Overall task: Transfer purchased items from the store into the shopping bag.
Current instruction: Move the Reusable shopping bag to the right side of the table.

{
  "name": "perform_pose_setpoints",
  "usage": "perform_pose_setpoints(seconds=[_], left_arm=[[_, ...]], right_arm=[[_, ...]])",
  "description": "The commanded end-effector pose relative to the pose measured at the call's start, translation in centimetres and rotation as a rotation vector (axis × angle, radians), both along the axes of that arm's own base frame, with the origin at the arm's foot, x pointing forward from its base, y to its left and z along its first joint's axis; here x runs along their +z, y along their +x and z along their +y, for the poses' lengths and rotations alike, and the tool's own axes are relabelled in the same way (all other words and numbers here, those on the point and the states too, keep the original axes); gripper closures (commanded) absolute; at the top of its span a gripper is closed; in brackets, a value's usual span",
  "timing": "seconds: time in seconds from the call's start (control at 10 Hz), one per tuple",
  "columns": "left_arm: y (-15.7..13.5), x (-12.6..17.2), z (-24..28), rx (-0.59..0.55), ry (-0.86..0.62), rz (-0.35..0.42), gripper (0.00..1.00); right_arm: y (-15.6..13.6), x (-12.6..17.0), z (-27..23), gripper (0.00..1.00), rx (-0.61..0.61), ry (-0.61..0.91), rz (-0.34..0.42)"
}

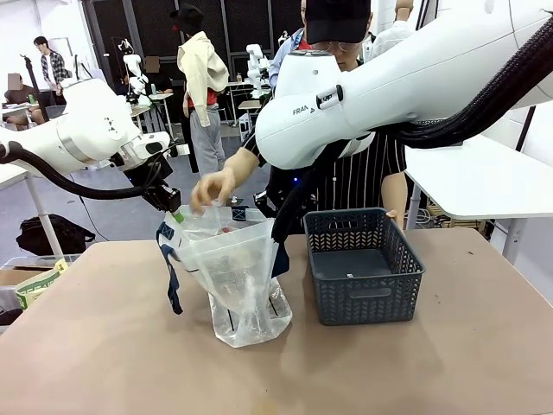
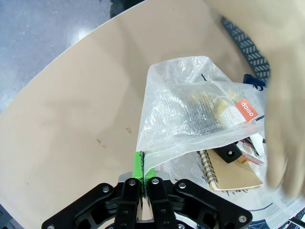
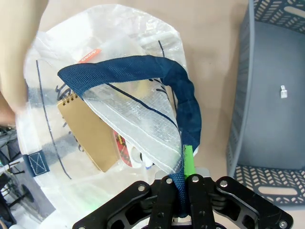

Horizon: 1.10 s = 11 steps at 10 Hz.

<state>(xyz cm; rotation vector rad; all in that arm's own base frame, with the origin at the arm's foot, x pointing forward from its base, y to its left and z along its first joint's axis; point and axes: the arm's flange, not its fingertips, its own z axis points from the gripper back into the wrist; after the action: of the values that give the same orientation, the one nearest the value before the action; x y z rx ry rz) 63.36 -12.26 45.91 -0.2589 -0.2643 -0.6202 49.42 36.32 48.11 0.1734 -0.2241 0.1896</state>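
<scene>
The translucent shopping bag (image 1: 235,281) stands left of centre on the table, its mouth held wide. My left gripper (image 1: 175,214) is shut on the bag's left rim (image 2: 143,157), green pads pinched together. In the right wrist view my right gripper (image 3: 183,183) is shut on the navy handle (image 3: 143,69) at the opposite rim. Inside lie a brown spiral notebook (image 3: 88,133), a packet with an orange label (image 2: 245,109) and other small items. A person's hand (image 1: 212,188), blurred, hovers over the bag's mouth. The dark grey basket (image 1: 363,264) stands right of the bag, holding a tiny white scrap (image 3: 284,90).
My right arm's big white link (image 1: 371,86) crosses over the basket and hides part of the person behind it. A white table (image 1: 484,177) stands at the back right. A clear bin with a green-labelled packet (image 1: 34,285) sits off the table's left edge.
</scene>
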Motion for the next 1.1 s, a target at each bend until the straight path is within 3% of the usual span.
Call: perform_pose_setpoints(seconds=[0.0, 0.6, 1.0], left_arm=[[-0.2, 0.2, 0.4, 0.009, 0.007, -0.001, 1.0], [-0.2, 0.2, 0.4, 0.009, 0.007, -0.001, 1.0], [-0.4, -0.4, 0.3, -0.016, -0.056, 0.005, 1.0]], right_arm=[[0.1, 0.0, -0.3, 1.0, -0.007, 0.011, 0.009], [0.1, 0.0, -0.3, 1.0, -0.007, 0.011, 0.009], [-0.4, 0.3, 1.8, 1.0, 0.041, 0.0, -0.047]])
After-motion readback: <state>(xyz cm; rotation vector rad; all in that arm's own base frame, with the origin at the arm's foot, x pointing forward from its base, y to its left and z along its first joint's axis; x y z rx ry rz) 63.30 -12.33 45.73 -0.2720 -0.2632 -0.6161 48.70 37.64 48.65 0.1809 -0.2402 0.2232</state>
